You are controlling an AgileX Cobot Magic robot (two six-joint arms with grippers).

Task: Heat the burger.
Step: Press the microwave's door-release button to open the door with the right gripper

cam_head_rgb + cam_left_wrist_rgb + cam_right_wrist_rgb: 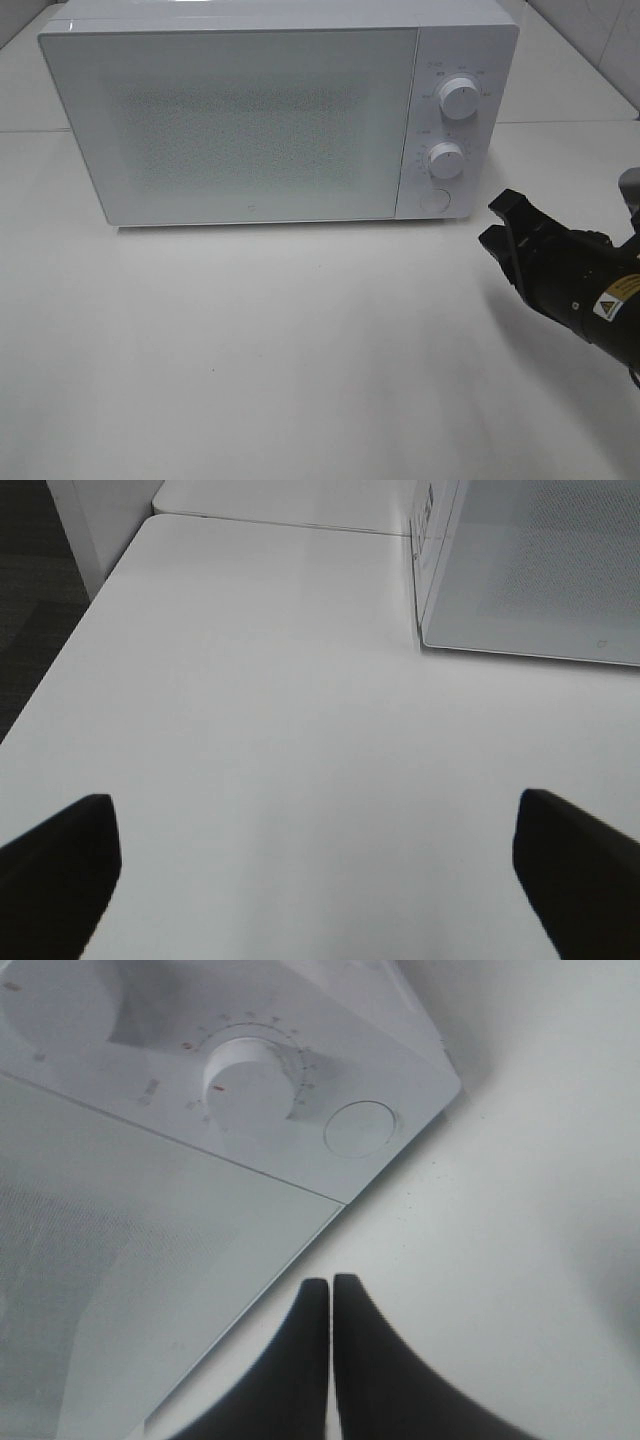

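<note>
Black and pressed shut, the right tool [500, 220] hovers over the white bench [250, 360] at the near right of the high view. In the wrist view its two fingers [300, 1360] meet along a thin seam with nothing between them. The burger shows in none of the three views, and where it is cannot be told. The white microwave [240, 120] at the back of the bench has its door [230, 125] closed, and the dotted, frosted panel gives no sight of the inside.

On the control strip at the microwave's right sit an upper knob [459, 98], a lower knob [446, 159] and, under them, a round button [433, 200]. The right tool points toward that lower right corner, near the button but apart from it. A yellow warning label [617, 297] marks the black right arm [585, 290] behind the tool.

The left tool [315, 810], out of the high view, appears only in its own wrist camera. Its jaws stand wide apart, holding nothing, above the bench off the microwave's left end, with the door's lower corner in sight. Beyond the bench edge on that side lies dark floor [30, 590]. Pale wall tiles [600, 40] close the scene behind the microwave at the right.
</note>
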